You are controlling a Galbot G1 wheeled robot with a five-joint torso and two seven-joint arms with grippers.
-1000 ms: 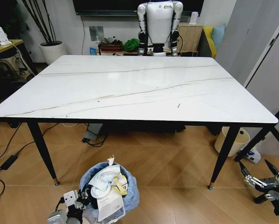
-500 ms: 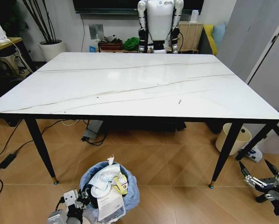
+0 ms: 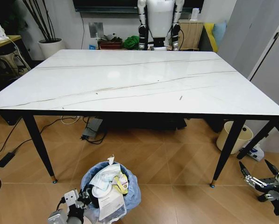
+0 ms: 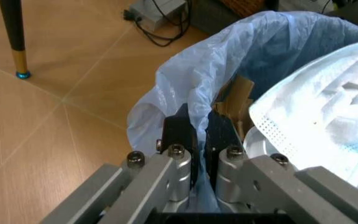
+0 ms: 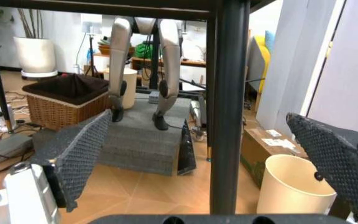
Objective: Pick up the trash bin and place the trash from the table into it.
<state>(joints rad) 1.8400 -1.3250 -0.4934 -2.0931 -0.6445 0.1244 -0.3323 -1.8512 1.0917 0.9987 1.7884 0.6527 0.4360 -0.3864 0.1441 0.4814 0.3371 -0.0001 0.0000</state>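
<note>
The trash bin (image 3: 132, 192), lined with a crinkled light-blue bag, stands low at the front left over the wood floor, in front of the table (image 3: 139, 84). Its marble top is bare. The trash (image 3: 106, 181) fills the bin: white papers, a yellow scrap and a brown carton (image 4: 235, 100). My left gripper (image 3: 82, 198) is at the bin's near rim. In the left wrist view my left gripper (image 4: 197, 135) is shut on the blue bag's rim (image 4: 185, 88). My right gripper (image 3: 254, 164) hangs low at the right, open and holding nothing, with its fingers (image 5: 79, 154) spread wide.
A black table leg (image 5: 229, 107) rises close in front of the right gripper. A plain cream bin (image 3: 232, 137) stands beyond it. Cables (image 3: 8, 158) lie on the floor at left. A wicker basket (image 5: 67, 100) and a white humanoid robot (image 3: 159, 18) stand behind the table.
The whole head view has shifted, so the table sits a little higher and its front edge closer: the camera has moved. Bin and both grippers keep their places in the picture.
</note>
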